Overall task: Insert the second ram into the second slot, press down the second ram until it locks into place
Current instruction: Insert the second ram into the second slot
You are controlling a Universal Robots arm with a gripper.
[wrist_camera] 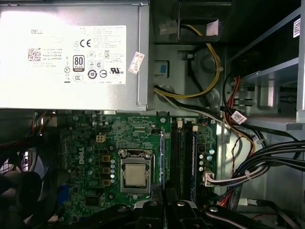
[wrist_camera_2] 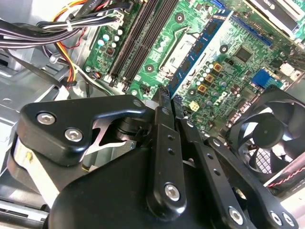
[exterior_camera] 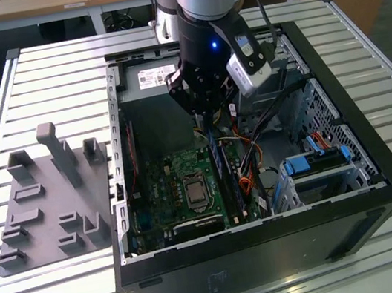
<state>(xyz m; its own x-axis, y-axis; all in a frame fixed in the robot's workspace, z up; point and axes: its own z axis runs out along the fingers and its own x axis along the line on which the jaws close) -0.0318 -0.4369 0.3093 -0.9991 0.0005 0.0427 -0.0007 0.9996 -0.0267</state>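
The second ram is held on edge in the air above the motherboard, not yet in a slot. In the first wrist view it shows edge-on as a thin blue line just beside the processor socket. In the exterior view it is a blue strip above the motherboard, directly under the arm.

The gripper is right at one end of the stick. Its two black fingers are drawn together with only a sliver of a gap, and the blue edge runs up to their tips. They hold the stick between them. In the first wrist view the gripper lines up with the blue line, and in the exterior view it reaches down into the open computer case.

Beside the stick, on the side away from the processor, lie empty black slots. The green motherboard spreads around them, with a black fan near its edge. Bundled cables cross beyond the slots. A grey power supply with a white label fills one end of the case.

The case lies open on a slatted metal table. A grey tray of holders sits beside it, toward the exterior view's left.
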